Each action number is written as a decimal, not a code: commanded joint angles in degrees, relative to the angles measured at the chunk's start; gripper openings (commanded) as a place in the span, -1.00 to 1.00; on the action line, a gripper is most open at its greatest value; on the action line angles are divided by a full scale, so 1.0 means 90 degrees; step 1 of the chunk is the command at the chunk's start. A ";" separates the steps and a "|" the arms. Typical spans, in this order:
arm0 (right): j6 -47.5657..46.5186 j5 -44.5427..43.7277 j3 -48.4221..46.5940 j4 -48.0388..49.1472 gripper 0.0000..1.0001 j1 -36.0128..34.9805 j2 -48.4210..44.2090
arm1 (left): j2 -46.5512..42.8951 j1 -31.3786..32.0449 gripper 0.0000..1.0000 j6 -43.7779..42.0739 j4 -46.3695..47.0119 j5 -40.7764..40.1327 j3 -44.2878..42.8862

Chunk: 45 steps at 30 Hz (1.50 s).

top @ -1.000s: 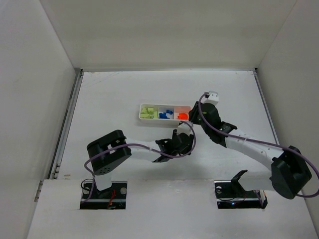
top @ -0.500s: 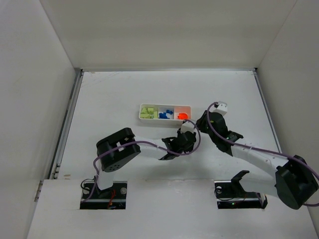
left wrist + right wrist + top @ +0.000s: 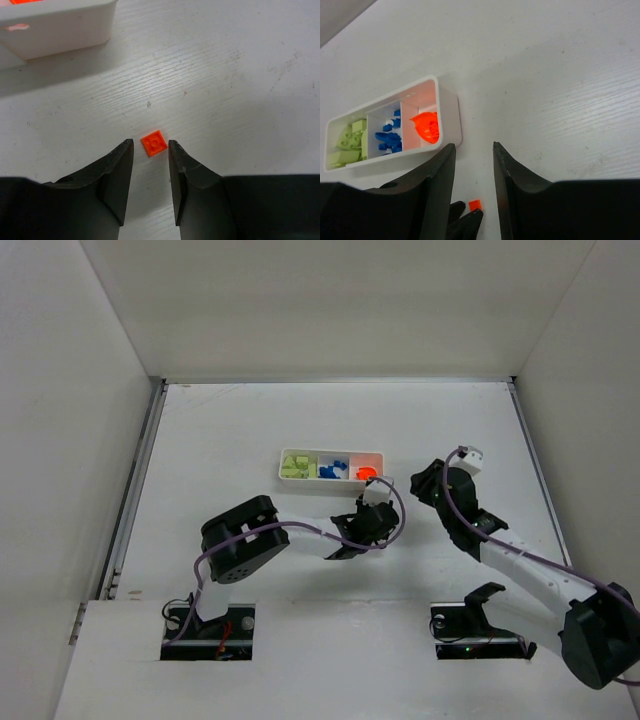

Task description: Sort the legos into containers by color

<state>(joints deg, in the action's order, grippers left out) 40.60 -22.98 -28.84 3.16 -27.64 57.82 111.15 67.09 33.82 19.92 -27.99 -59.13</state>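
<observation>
A: Risk from here?
B: Could flick the orange lego (image 3: pixel 154 143) sideways on closing off-centre: thin, flat on the table (image 3: pixel 240 75), little to bite.
A: Position?
B: Just outside the tray (image 3: pixel 60 30), orange end, between the left gripper (image 3: pixel 150 150) tips, part open. Right gripper (image 3: pixel 473 147) part open too, holding nothing.

The white table (image 3: pixel 220 440) carries the white tray (image 3: pixel 450 117) and, near it, one loose orange brick (image 3: pixel 154 143)

Seen from above, the left tool (image 3: pixel 374 506) hides the orange plate (image 3: pixel 154 143). The left wrist view's top edge cuts off the tray (image 3: pixel 60 25). From above, its legos (image 3: pixel 333 470) are too small to count.
</observation>
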 commanded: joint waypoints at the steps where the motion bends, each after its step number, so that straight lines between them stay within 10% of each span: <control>1: 0.0215 0.0287 0.0128 0.0245 -0.16 0.0146 -0.0145 | 0.0120 0.0040 -0.41 0.0177 -0.0143 -0.0171 -0.0168; 45: 0.0206 0.0405 0.0460 0.0176 -0.06 0.0176 -0.1288 | 0.0073 0.0343 -0.76 -0.0369 -0.0827 -0.0709 -0.0110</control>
<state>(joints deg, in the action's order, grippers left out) 42.33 -19.46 -24.56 3.46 -25.96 47.22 114.28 69.78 32.58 17.50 -34.68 -62.83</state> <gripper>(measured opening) 0.468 0.163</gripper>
